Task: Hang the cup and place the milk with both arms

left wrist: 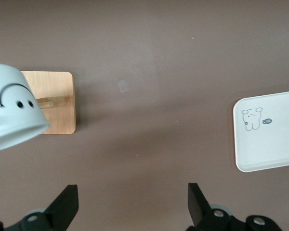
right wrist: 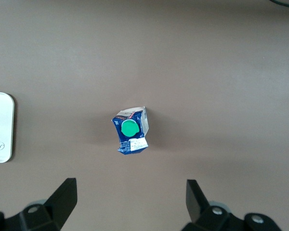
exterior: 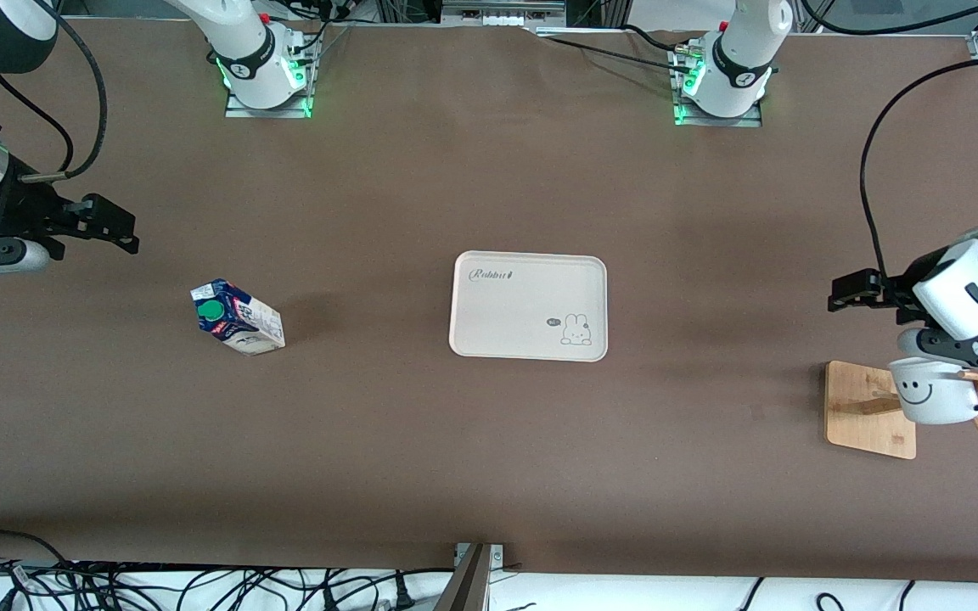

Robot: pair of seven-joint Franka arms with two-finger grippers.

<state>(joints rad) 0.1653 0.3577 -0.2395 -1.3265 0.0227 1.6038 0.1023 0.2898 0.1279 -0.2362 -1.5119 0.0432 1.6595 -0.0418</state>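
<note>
A: Where's the cup (exterior: 930,399)?

B: It hangs sideways on a peg of the wooden rack (exterior: 869,409) at the left arm's end of the surface (exterior: 489,458). It is a white mug with a black smiley face and a thin black loop handle.

A: And the milk (exterior: 238,318)?

B: It is a small gable-top carton in dark blue and white with red marks and a round green cap, standing on the brown surface toward the right arm's end, well apart from the tray (exterior: 529,305).

A: Anything in the way?

B: Only bare surface lies between carton and tray. The cream tray sits mid-surface, printed "Rabbit" with a small bunny drawing.

A: The grippers?

B: The left gripper (exterior: 847,293) hovers beside the rack, fingers (left wrist: 65,206) spread wide, holding nothing. The right gripper (exterior: 111,225) hangs above the surface near the milk, fingers (right wrist: 62,199) also open and empty.
</note>
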